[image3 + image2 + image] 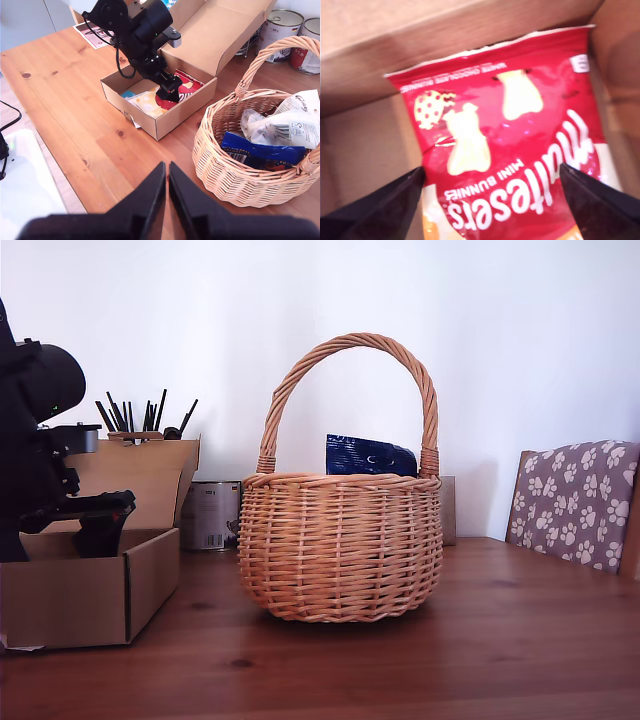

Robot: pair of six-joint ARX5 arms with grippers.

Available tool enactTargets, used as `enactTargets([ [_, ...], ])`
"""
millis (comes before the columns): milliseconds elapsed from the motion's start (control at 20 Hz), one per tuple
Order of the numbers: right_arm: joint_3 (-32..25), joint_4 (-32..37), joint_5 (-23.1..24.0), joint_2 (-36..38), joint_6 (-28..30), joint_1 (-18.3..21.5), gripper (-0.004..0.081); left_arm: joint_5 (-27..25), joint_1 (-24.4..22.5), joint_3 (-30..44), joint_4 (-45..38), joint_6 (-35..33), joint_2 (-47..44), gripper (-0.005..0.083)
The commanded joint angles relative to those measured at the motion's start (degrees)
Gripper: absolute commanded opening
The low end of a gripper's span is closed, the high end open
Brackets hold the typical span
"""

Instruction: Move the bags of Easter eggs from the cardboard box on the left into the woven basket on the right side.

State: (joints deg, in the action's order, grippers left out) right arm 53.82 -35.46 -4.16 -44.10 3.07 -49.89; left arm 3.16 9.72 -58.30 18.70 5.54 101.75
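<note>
A red and white bag of Easter eggs (520, 130) lies in the cardboard box (90, 600), seen from above as the red bag (187, 85) in the box (175, 117). My first gripper (491, 169) hangs open just over it, one finger at each side; this gripper (100, 535) dips into the box at the exterior view's left. The woven basket (340, 550) holds a dark blue bag (365, 455). The second wrist view shows that blue bag (262, 152) beside white packets (285, 125). My second gripper (167, 165) is shut and empty, high above the table; the exterior view does not show it.
The red bag's lower end is yellow-white. Tin cans (282, 27) stand behind the basket, one tin (210, 515) next to the box flap. A pen holder (140, 420) sits behind the box. A paw-print cushion (580, 500) is at the exterior view's right.
</note>
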Motion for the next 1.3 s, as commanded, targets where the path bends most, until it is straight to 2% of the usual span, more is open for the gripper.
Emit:
enactTargets([
  [0,0.0,0.6,-0.4,0.0,0.0,0.1,-0.0013,0.3,0.0,0.8,1.7,0.6,2.2,0.0506],
  [100,0.0,1.1,-0.4,0.0,0.0,0.1,-0.0013,0.2,-0.2,0.8,3.0,0.7,2.9,0.0315],
  [250,0.0,1.8,-0.4,0.0,0.0,0.1,-0.0013,0.1,-0.2,0.8,3.8,1.7,4.4,0.0241],
  [500,0.0,1.8,-0.4,0.0,0.0,0.1,-0.0013,0.1,-0.2,0.8,3.0,1.6,5.3,0.0068],
  [750,0.0,1.7,-0.4,0.0,0.0,0.1,-0.0013,0.5,-0.2,0.8,4.0,0.3,1.9,0.0054],
  [1050,0.0,1.7,-0.4,0.0,0.0,0.1,-0.0013,0.7,-0.2,0.8,8.5,-1.6,-9.0,0.0054],
  [1150,0.0,1.6,-0.4,0.0,0.0,0.1,-0.0013,2.1,-0.2,0.8,10.1,-1.7,-13.2,0.0054],
  [1250,0.0,1.5,-0.4,0.0,0.0,0.1,-0.0013,6.2,-0.2,0.8,11.7,-2.2,-17.6,0.0054],
])
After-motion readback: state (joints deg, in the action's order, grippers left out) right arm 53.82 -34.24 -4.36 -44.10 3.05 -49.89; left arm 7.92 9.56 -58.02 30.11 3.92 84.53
